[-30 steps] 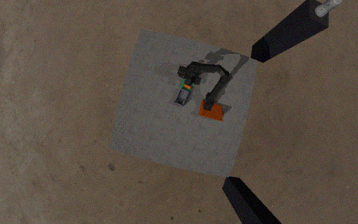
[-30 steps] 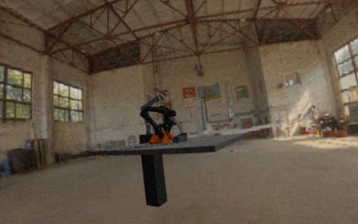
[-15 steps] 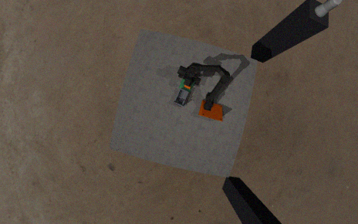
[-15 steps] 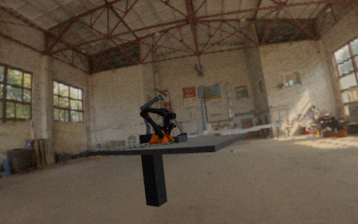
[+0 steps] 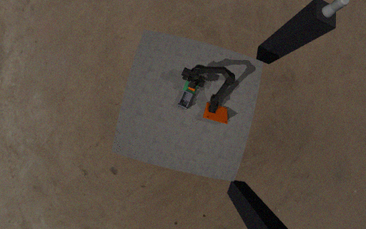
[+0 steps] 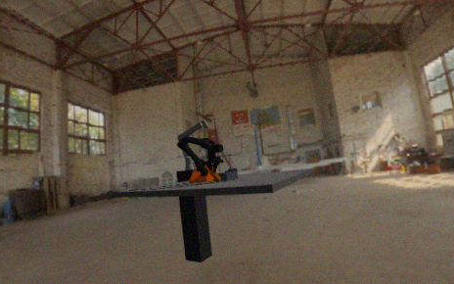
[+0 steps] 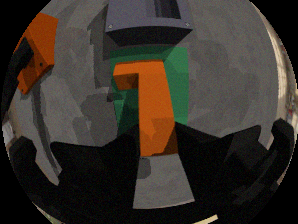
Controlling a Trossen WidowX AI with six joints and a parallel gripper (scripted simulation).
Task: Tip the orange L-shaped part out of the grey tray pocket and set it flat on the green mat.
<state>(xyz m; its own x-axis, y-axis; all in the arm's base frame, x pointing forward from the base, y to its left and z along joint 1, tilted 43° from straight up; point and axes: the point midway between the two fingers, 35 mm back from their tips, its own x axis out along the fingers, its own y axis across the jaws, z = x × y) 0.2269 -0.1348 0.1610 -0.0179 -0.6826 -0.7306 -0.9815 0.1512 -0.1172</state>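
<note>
My gripper (image 7: 156, 127) (image 5: 192, 84) is shut on the near end of the orange L-shaped part (image 7: 149, 106) (image 5: 192, 89). The part hangs over the green mat (image 7: 178, 83) (image 5: 186, 86); its hooked end points away from me, toward the grey tray (image 7: 143, 15) (image 5: 185, 99). In the exterior view the arm (image 6: 205, 152) is small and far off, and the part cannot be made out there.
The arm's orange base (image 5: 216, 114) (image 7: 36, 50) (image 6: 203, 176) stands beside the tray on the grey table (image 5: 158, 134) (image 6: 249, 185). Dark posts (image 5: 296, 31) (image 5: 252, 207) rise past two table corners.
</note>
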